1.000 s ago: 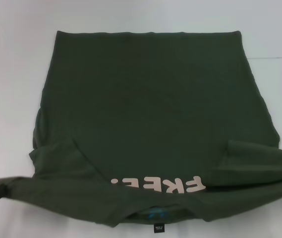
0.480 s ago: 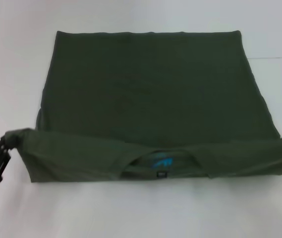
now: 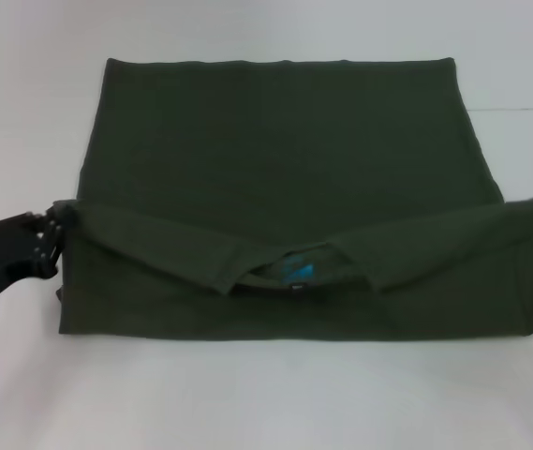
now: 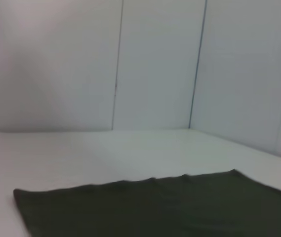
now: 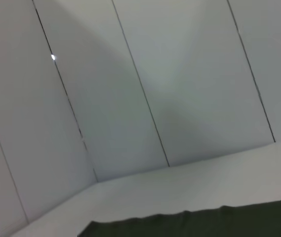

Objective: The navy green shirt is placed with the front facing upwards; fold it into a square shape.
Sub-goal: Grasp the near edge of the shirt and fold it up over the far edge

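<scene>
The navy green shirt (image 3: pixel 285 169) is lying flat on the white tabletop (image 3: pixel 247 394), its near collar band being folded toward the far hem. The left tool (image 3: pixel 57 225) is pinching the left corner; the right tool is outside the view. Advise carrying both corners level, then lowering evenly. Count: one shirt, one visible tool.

Matte black left gripper (image 3: pixel 57 228); angular links
</scene>
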